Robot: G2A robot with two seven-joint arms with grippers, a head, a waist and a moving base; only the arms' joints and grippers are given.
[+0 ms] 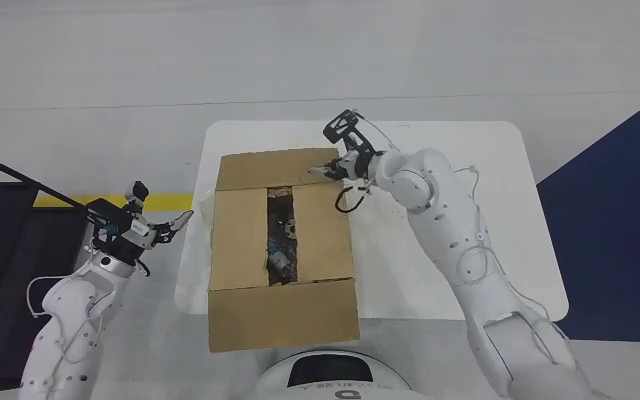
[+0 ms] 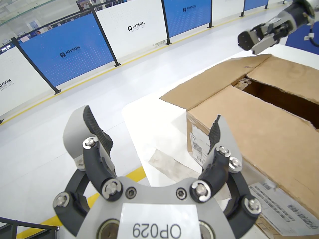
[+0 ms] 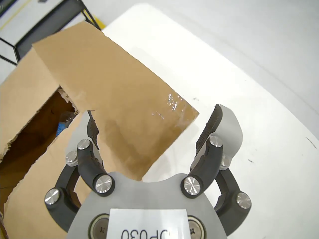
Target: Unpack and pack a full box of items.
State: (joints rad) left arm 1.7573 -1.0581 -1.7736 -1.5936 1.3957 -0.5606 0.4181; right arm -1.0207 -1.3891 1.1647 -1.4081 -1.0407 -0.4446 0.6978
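Over on the left, the left gripper point(image 1: 181, 220) is hanging in the air just off the side of the table point(image 1: 450, 160). Its two fingers point(image 2: 97, 130) are standing wide apart with nothing between them. In the middle, the box point(image 1: 240, 245) is sitting on the table, close to that left side. Its two long flaps are lying almost flat, but a dark gap is showing between them, and the things inside point(image 1: 281, 250) are peeking out. The far flap point(image 1: 275, 168) is opening out at the back. On the right, the right gripper point(image 1: 322, 172) is moving at the corner of that far flap. It is spread open, with one side over the cardboard and one over the bare table. It is gripping nothing, and I cannot tell if it is touching the flap. I think the job is only starting with opening the box. The flap is thin and the edges look ripped, so a hard pull might tear it or slip off. Nothing is holding the box down, so a tug might slide it toward the table's side.
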